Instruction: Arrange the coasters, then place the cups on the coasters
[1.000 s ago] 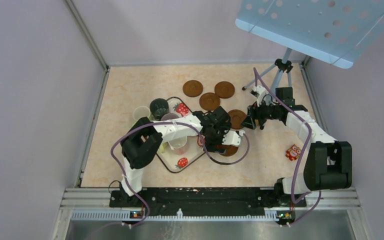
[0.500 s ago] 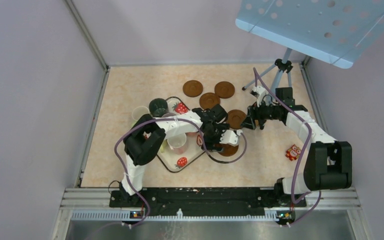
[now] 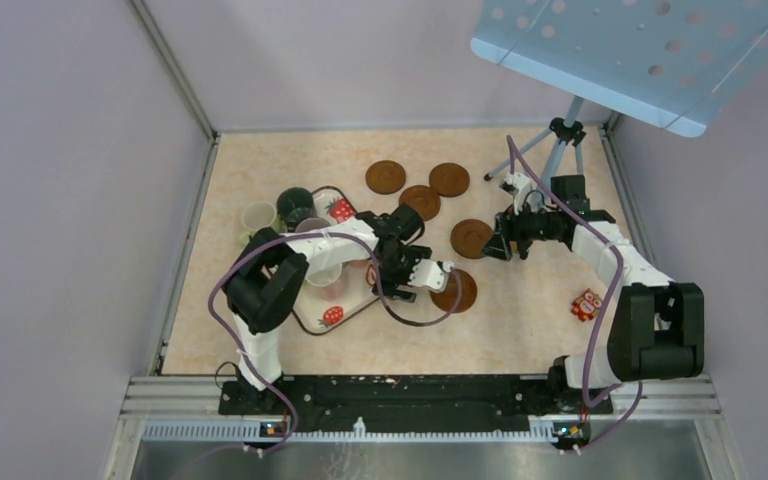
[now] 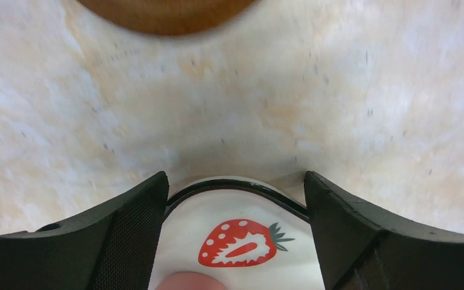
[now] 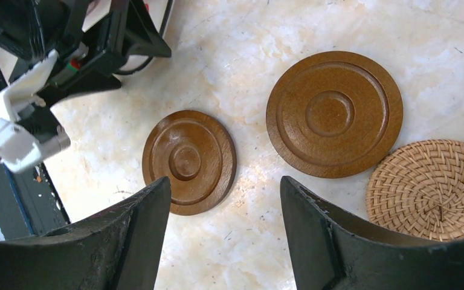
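Note:
Four dark brown coasters point(image 3: 420, 200) lie at the back centre of the table, and a fifth point(image 3: 455, 291) lies just right of the tray. On and beside the white strawberry-print tray point(image 3: 312, 318) at left stand the cups: a dark green one point(image 3: 295, 205), a pale one point(image 3: 258, 216) and a pink one point(image 3: 325, 280). My left gripper point(image 3: 400, 283) straddles the tray's right corner point(image 4: 235, 183), both fingers against its rim. My right gripper point(image 5: 225, 181) hangs open and empty above the table near two brown coasters point(image 5: 188, 162) and a tan woven coaster point(image 5: 432, 190).
A tripod point(image 3: 560, 140) stands at the back right under a pale blue perforated panel point(image 3: 640, 50). A small red toy point(image 3: 587, 304) lies near the right arm. Walls close in the table on three sides.
My left gripper has moved left, and the tray with its cups has slid left with it. The coaster under that wrist is now mostly uncovered. The right arm has not moved.

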